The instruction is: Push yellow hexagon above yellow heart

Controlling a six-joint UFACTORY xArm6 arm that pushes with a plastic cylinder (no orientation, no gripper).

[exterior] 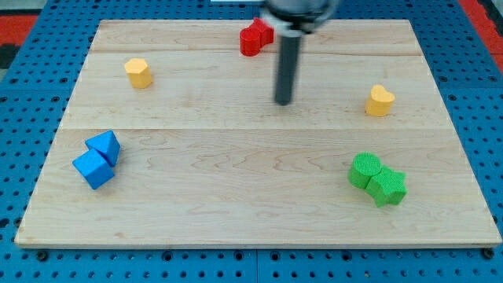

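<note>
The yellow hexagon [138, 72] sits near the view's top left on the wooden board [236, 189]. The yellow heart [380, 101] sits at the view's right, a little lower than the hexagon. My tip [283, 102] rests on the board near the top middle, between the two yellow blocks. It is closer to the heart and touches neither block.
Red blocks [255, 37] lie at the view's top middle, just above and left of the rod. Two blue blocks [97, 159] sit together at the lower left. Two green blocks [377, 180] sit together at the lower right. A blue pegboard surrounds the board.
</note>
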